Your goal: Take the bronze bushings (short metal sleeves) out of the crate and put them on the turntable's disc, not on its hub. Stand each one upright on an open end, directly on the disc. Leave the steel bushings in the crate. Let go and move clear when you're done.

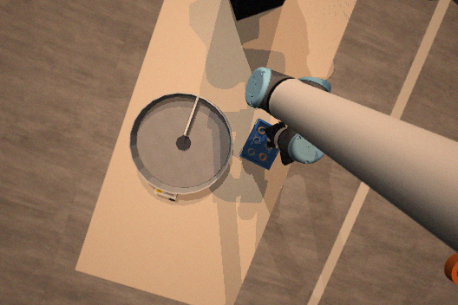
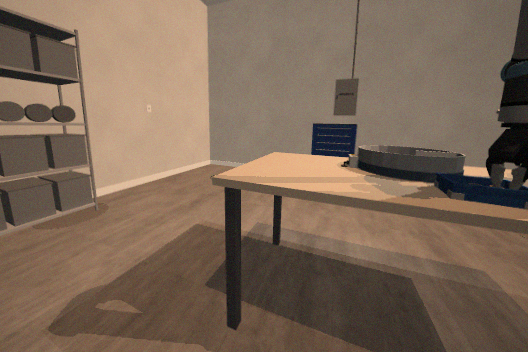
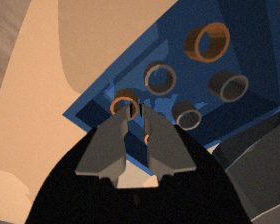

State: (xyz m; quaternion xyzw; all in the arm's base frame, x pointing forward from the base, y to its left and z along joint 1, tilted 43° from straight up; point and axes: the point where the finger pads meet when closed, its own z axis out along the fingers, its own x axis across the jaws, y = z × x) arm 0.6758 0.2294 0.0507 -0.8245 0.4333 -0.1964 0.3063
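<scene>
The blue crate holds bronze and steel bushings. One bronze bushing lies toward the far end, tilted in the wrist view. A second bronze bushing is just left of the fingertips. A third bronze bushing is mostly hidden behind the right finger. Three steel bushings are also inside. My gripper is shut to a narrow gap, low over the crate, with nothing seen held between its tips. The turntable's disc shows no bushings around its dark hub.
The turntable's raised rim stands close beside the crate. A pale bar runs from hub to rim. A small box is at its outer side. The arm reaches over the table from the right.
</scene>
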